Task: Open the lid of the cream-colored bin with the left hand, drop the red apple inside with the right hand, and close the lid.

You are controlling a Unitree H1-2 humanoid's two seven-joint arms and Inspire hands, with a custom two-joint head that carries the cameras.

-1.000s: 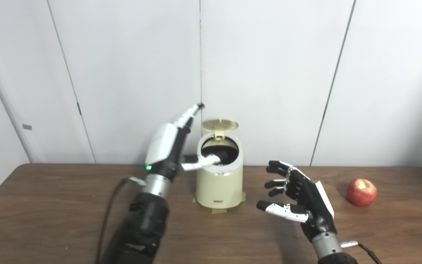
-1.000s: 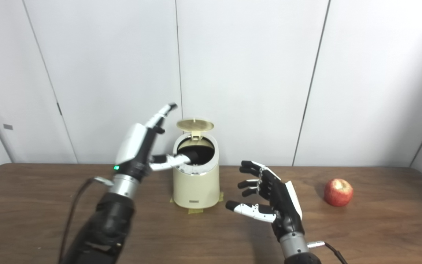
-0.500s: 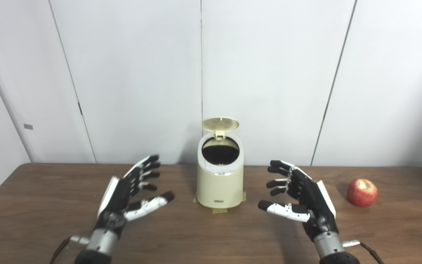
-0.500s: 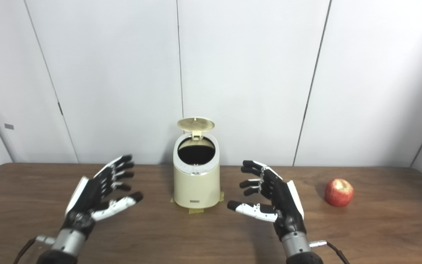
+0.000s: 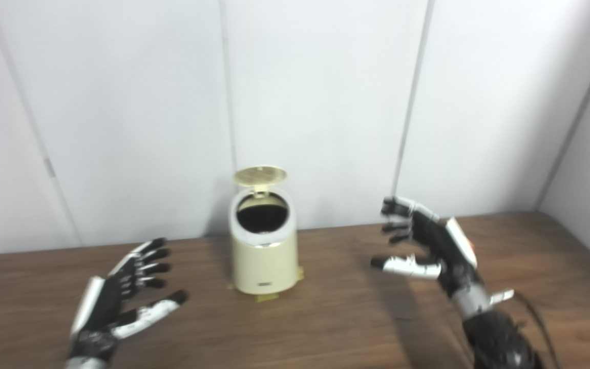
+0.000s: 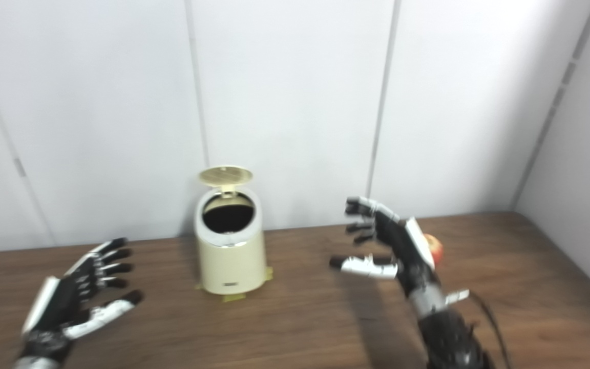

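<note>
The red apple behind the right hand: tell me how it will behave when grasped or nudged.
The apple, mostly hidden behind the open right hand, shows only a rounded edge, so a nudge would probably roll it across the bare table. It is probably firm, so curled fingers should hold it better than a pinch.

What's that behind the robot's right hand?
A red apple sits on the table behind the open right hand. Only its edge peeks out; the hand covers the rest.
</note>
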